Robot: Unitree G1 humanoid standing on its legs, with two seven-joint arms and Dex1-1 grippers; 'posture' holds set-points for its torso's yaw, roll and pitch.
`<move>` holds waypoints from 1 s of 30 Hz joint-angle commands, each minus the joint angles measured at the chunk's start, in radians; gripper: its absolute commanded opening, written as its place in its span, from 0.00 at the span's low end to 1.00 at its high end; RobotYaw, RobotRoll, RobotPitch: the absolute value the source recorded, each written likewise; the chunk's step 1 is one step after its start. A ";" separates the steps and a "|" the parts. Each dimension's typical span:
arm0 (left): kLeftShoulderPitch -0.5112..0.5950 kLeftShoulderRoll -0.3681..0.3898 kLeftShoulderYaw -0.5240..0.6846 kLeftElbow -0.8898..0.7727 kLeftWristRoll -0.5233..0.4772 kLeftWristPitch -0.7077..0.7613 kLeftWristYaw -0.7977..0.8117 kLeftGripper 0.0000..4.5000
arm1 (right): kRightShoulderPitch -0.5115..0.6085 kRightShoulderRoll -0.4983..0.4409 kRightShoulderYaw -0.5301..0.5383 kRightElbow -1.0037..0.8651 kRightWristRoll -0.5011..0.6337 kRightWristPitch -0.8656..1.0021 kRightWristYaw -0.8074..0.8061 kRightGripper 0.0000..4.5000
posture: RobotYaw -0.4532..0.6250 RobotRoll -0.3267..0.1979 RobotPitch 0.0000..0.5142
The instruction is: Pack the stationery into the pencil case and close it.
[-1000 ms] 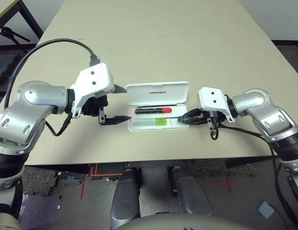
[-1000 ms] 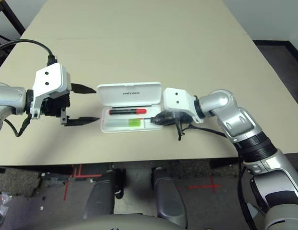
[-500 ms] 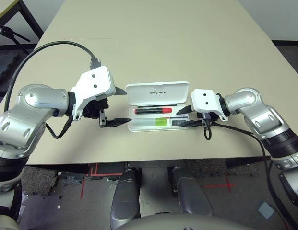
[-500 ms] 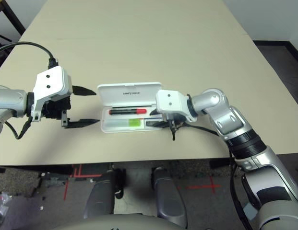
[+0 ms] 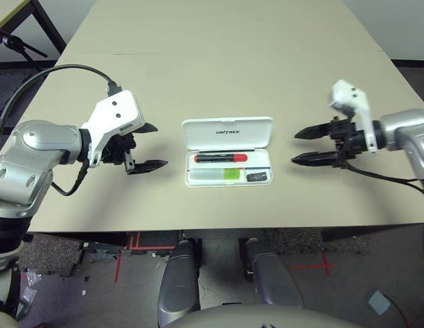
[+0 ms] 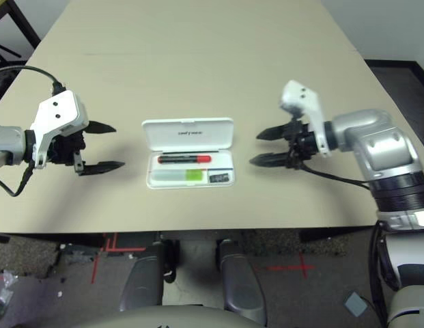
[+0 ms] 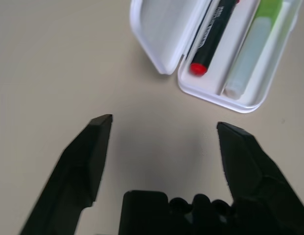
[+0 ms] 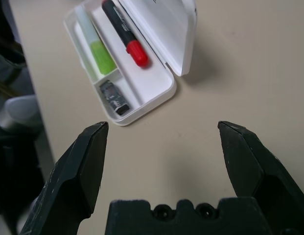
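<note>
inside the pencil case [image 5: 227, 132] lie the red marker [image 5: 220, 158], the green highlighter [image 5: 220, 176] and the small dark block [image 5: 257, 177], so packing looks done; the lid lies open, closing is left. left gripper [image 5: 145, 146] hangs spread and empty left of the case, right gripper [image 5: 305, 146] spread and empty well off its right.
</note>
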State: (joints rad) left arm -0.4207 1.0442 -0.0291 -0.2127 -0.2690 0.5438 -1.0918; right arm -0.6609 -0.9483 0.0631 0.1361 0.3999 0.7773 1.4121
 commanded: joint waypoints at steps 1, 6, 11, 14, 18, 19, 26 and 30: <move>0.015 0.013 -0.004 0.024 0.027 -0.021 -0.004 0.69 | 0.035 -0.046 -0.028 -0.025 0.041 0.041 0.026 1.00 | 0.42 0.62 0.34; -0.015 -0.009 -0.016 0.083 0.071 -0.065 0.020 0.26 | 0.058 -0.066 -0.040 -0.049 0.065 0.060 0.011 1.00 | 0.41 0.62 0.33; -0.112 -0.072 -0.074 0.234 0.247 -0.271 0.149 0.01 | 0.065 -0.051 -0.051 -0.077 0.093 0.083 -0.016 1.00 | 0.40 0.62 0.31; -0.145 -0.127 -0.083 0.273 0.267 -0.299 0.174 0.01 | 0.061 -0.048 -0.051 -0.088 0.109 0.097 -0.023 1.00 | 0.40 0.62 0.31; -0.160 -0.198 -0.087 0.305 0.269 -0.310 0.193 0.01 | 0.060 -0.047 -0.043 -0.092 0.117 0.097 -0.033 1.00 | 0.40 0.62 0.31; -0.164 -0.230 -0.087 0.312 0.258 -0.304 0.200 0.01 | 0.061 -0.045 -0.040 -0.094 0.118 0.096 -0.036 1.00 | 0.40 0.62 0.31; -0.177 -0.360 -0.090 0.319 0.218 -0.296 0.187 0.01 | 0.068 -0.040 -0.036 -0.109 0.127 0.098 -0.047 1.00 | 0.40 0.62 0.31; -0.189 -0.393 -0.087 0.328 0.210 -0.298 0.182 0.01 | 0.070 -0.040 -0.038 -0.114 0.133 0.103 -0.051 1.00 | 0.39 0.62 0.31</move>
State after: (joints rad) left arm -0.5934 0.6572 -0.1101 0.1005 -0.0479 0.2440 -0.8969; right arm -0.6015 -0.9881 0.0274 0.0384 0.5182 0.8721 1.3628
